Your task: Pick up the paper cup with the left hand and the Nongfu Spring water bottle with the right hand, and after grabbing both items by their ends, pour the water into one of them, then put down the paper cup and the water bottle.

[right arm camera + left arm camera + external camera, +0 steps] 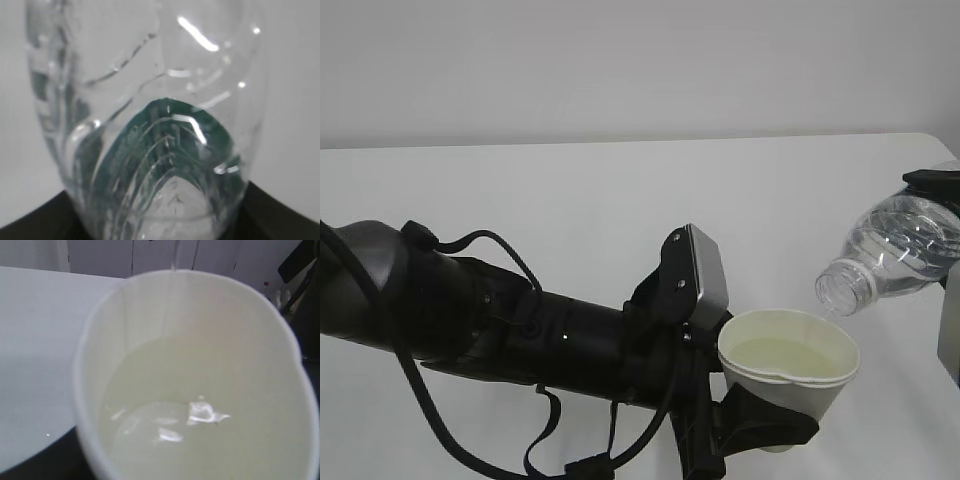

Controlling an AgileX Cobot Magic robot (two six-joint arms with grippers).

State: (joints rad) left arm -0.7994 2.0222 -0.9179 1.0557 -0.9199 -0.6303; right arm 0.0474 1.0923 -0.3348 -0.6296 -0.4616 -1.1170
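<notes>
**Paper cup took the pour, lower right**

The paper cup (788, 372), pinched low by the left gripper (745, 425), held water (165, 425). The Nongfu Spring water bottle (890, 255), clamped by the right gripper (940, 200), tilted just above its rim. Best to right the bottle slowly, keeping the cup level above the table (570, 190).

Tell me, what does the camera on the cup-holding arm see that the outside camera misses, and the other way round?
Only the left wrist view shows bright glints on the water and cupboard doors behind. Only the exterior view shows the left hand clamped on the cup's lower half, and the tilted Nongfu Spring water bottle, its open neck just above the rim, held at the frame's right edge. Both show the paper cup partly filled, and the white table.
</notes>
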